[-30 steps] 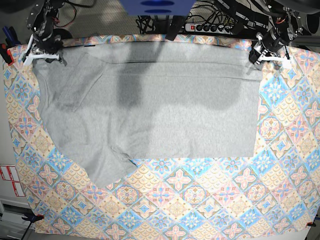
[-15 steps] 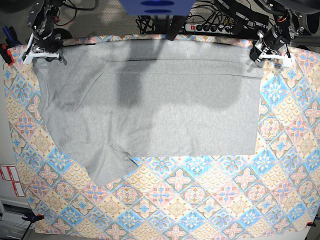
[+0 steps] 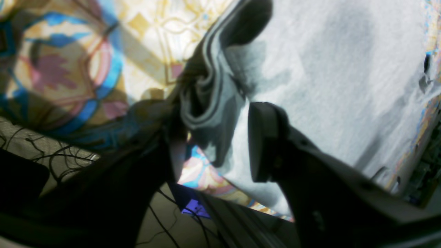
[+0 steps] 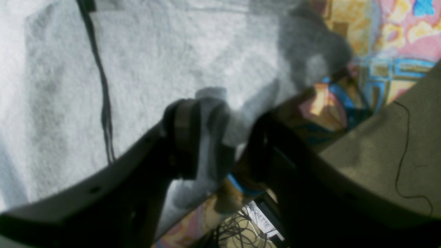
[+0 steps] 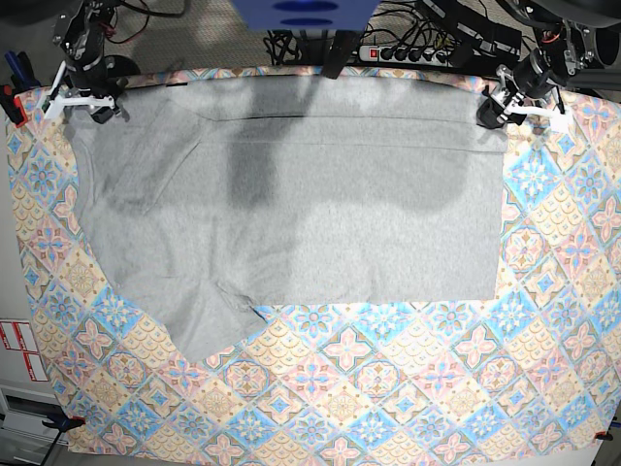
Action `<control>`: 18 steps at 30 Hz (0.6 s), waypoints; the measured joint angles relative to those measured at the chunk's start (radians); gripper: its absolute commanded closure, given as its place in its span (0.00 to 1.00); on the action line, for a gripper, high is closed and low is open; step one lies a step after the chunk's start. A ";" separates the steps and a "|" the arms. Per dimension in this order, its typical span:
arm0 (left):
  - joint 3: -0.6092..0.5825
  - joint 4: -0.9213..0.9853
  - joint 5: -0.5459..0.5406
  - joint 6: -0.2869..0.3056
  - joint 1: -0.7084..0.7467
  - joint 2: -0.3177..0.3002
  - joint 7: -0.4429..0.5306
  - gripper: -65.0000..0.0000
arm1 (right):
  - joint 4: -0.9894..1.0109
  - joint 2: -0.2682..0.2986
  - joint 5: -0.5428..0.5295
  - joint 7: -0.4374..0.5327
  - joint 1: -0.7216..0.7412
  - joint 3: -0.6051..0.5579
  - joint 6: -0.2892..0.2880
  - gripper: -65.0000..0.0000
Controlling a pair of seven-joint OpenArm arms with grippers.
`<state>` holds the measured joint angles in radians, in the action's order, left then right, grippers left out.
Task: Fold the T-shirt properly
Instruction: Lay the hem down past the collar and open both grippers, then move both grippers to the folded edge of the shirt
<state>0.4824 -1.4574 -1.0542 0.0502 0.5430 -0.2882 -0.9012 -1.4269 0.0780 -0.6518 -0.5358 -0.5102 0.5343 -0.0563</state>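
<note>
- Our left gripper (image 3: pixel 210 137) stands wide, bunched T-shirt (image 5: pixel 291 194) corner loose between its jaws.
- Our right gripper (image 4: pixel 224 144) is parted, cloth between.
- A label (image 4: pixel 260 215) below reads "…QUETTE".

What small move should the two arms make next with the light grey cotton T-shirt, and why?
Probably lift both grippers clear. The left gripper and right gripper are open at the far corners of the light grey cotton T-shirt, which lies spread on the patterned tablecloth, bunched cloth between their fingers.
</note>
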 measured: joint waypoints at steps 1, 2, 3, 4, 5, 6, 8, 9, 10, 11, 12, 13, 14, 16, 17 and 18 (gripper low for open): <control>0.000 0.000 -0.002 0.000 0.000 0.000 0.001 0.48 | 0.002 0.000 -0.001 0.002 0.000 0.001 0.000 0.62; 0.000 0.000 -0.002 0.001 0.003 -0.001 0.004 0.48 | 0.002 0.000 -0.001 0.002 0.000 0.001 -0.001 0.61; 0.000 0.000 -0.003 0.003 0.004 -0.001 0.005 0.48 | 0.002 0.000 -0.001 0.002 0.000 0.002 -0.002 0.62; 0.000 -0.001 -0.003 0.003 0.007 -0.003 0.005 0.48 | 0.003 -0.001 -0.001 0.000 0.000 0.009 -0.008 0.62; 0.005 -0.001 -0.006 0.003 0.009 -0.005 0.002 0.48 | 0.007 -0.003 -0.005 -0.006 0.003 0.028 -0.021 0.62; 0.018 0.000 -0.006 0.003 0.010 -0.004 -0.009 0.48 | 0.009 -0.007 -0.004 -0.012 0.007 0.056 -0.017 0.62; 0.066 0.000 0.004 -0.006 0.027 -0.006 -0.019 0.48 | 0.018 -0.006 0.021 -0.029 0.007 0.131 0.018 0.62; 0.080 0.002 0.020 -0.017 0.035 -0.014 -0.015 0.48 | 0.023 0.000 0.032 -0.044 0.000 0.162 0.047 0.62; 0.085 0.005 0.029 -0.020 0.039 -0.023 -0.013 0.48 | 0.036 0.001 0.042 -0.051 -0.009 0.187 0.054 0.62; 0.084 0.007 0.032 -0.022 0.040 -0.033 -0.013 0.48 | 0.039 -0.004 0.047 -0.059 -0.019 0.208 0.063 0.62; 0.084 0.007 0.033 -0.028 0.039 -0.037 -0.020 0.48 | 0.040 -0.009 0.056 -0.061 -0.023 0.216 0.076 0.62; 0.084 0.007 0.036 -0.027 0.039 -0.042 -0.029 0.48 | 0.040 -0.012 0.062 -0.068 -0.024 0.222 0.080 0.62; 0.084 0.007 0.035 -0.027 0.036 -0.044 -0.034 0.48 | 0.037 -0.012 0.061 -0.067 -0.022 0.222 0.079 0.62; 0.084 0.007 0.036 -0.027 0.033 -0.045 -0.032 0.48 | 0.026 -0.012 0.054 -0.064 -0.006 0.222 0.068 0.62; 0.084 -0.003 0.036 -0.029 0.034 -0.044 -0.028 0.48 | 0.018 -0.011 0.045 -0.062 0.000 0.219 0.068 0.62; 0.084 -0.023 0.060 -0.045 0.034 -0.040 -0.027 0.48 | 0.005 -0.010 0.046 -0.064 0.003 0.219 0.061 0.62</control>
<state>0.5663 -1.4803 -0.9943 0.0055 0.5766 -0.3286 -0.9279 -1.4223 0.0677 -0.6056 -0.5995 -0.5072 0.7528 0.0051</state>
